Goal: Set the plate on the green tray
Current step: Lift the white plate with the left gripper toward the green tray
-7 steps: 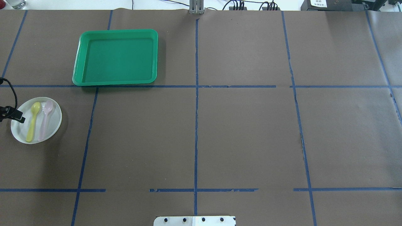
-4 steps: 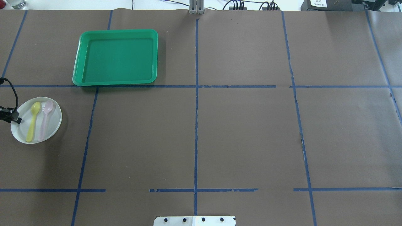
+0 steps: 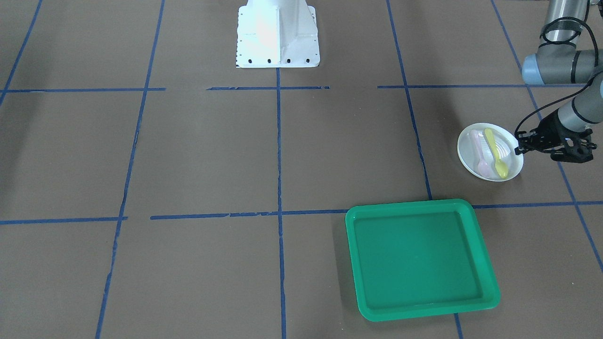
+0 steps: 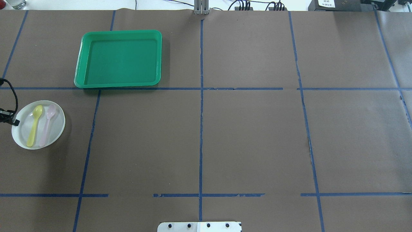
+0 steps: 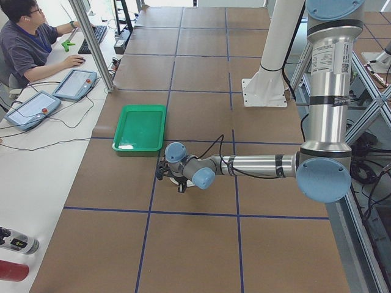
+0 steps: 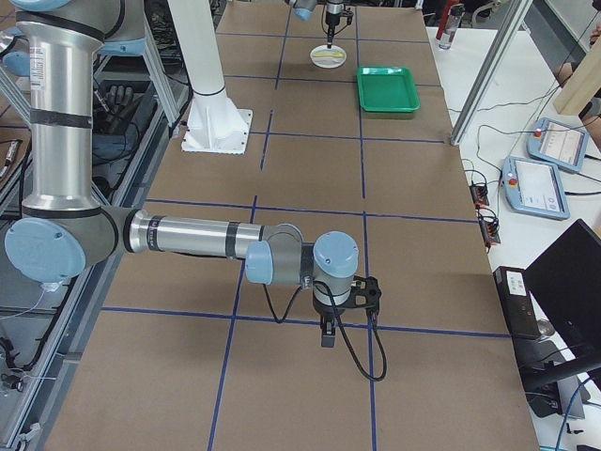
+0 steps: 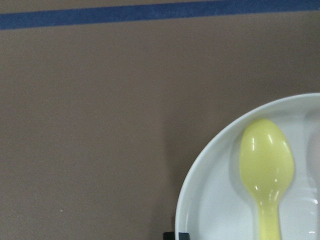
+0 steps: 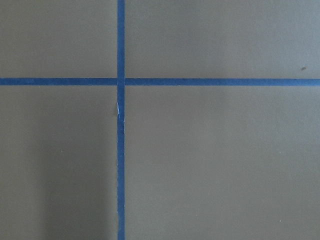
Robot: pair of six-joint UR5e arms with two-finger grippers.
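One change: left gripper [image 3: 519,148] fingers, seemingly pinched on the rim of the small round white plastic plate [image 4: 55,127], have nudged it slightly away, so pickup has likely begun; large square green plastic tray [image 4: 122,31] well apart from them; right gripper [image 6: 327,340]: empty, over bare table.

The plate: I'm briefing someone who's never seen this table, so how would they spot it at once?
Find the big green tray on the brown table. In the overhead view the plate lies below-left of it, near the left edge. It is the only round white thing, carrying a yellow spoon and a pink spoon.
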